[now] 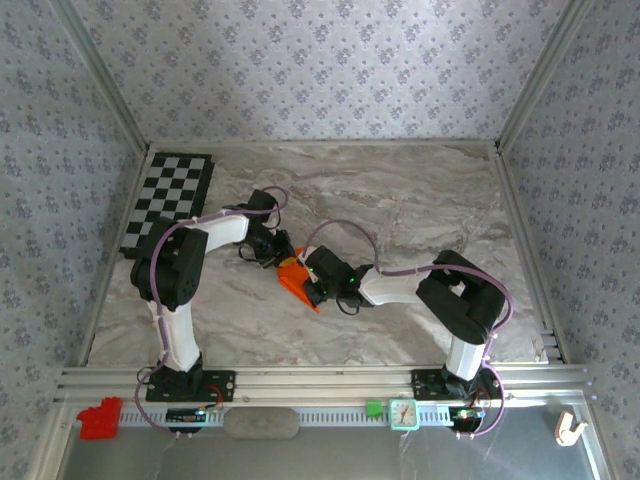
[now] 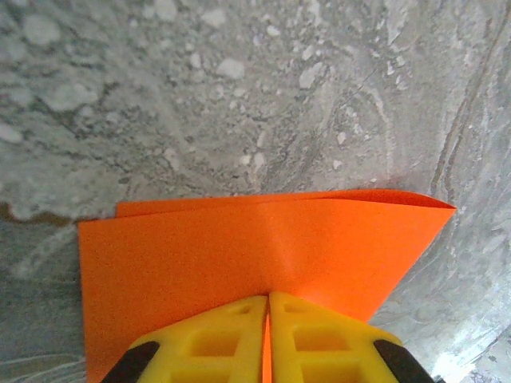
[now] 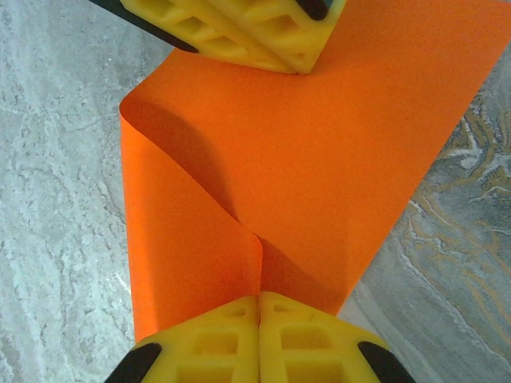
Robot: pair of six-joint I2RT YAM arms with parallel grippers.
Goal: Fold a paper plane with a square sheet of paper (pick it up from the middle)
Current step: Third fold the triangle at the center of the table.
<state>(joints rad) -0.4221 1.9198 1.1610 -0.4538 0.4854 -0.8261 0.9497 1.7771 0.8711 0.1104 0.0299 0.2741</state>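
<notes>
We hold the folded paper (image 1: 296,277) pinched in both grippers at mid-table.

From above, our left arm (image 1: 178,270) rises from its base, bends at the elbow and reaches forward and right. Its wrist is turned down so the left gripper (image 1: 273,256) meets the paper's far-left edge. Our right arm (image 1: 462,295) folds at its elbow and stretches its forearm leftward, low over the table (image 1: 420,190), which puts the right gripper (image 1: 308,284) at the paper's near-right side. In the left wrist view, our yellow fingers (image 2: 215,335) are pressed together on an edge of the doubled orange paper. In the right wrist view, our fingers likewise clamp an edge where the paper curls into a bend, and the left gripper clamps the opposite edge.
</notes>
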